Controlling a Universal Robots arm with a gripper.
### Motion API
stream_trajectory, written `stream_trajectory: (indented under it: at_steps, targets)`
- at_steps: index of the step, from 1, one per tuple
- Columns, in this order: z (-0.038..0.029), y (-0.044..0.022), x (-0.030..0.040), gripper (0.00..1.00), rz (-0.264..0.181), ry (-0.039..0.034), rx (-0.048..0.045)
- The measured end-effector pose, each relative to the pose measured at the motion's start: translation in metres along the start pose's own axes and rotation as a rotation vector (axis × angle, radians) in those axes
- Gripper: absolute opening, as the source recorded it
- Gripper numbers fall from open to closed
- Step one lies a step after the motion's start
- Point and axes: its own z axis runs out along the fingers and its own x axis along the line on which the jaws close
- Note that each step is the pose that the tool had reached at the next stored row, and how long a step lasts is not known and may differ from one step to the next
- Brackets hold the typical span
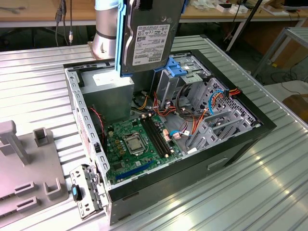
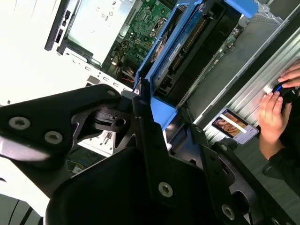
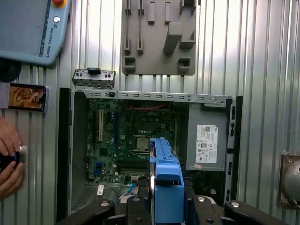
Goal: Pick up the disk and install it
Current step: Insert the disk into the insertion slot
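Open desktop computer case (image 1: pixel 240 144) lies on its side on the ribbed metal table (image 1: pixel 231 202), directly beyond the claw's tips, with the motherboard (image 1: pixel 134 144) exposed. The disk (image 1: pixel 149 38) hangs on edge above the case, clear of it. The claw (image 3: pixel 166 208) is clamped narrow on the disk's blue carrier rail (image 3: pixel 165 173), and the disk projects past the fingertips toward the case. A person's hand (image 3: pixel 7 140) and a phone (image 3: pixel 26 97) are off to the claw's side, on the table.
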Motion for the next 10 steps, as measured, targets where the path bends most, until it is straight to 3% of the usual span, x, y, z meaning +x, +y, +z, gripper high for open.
stream_trajectory:
  at_steps: [10]
  targets:
    - [0.0001,-0.0003,0.0001,0.37,0.000,0.0000,0.0000]
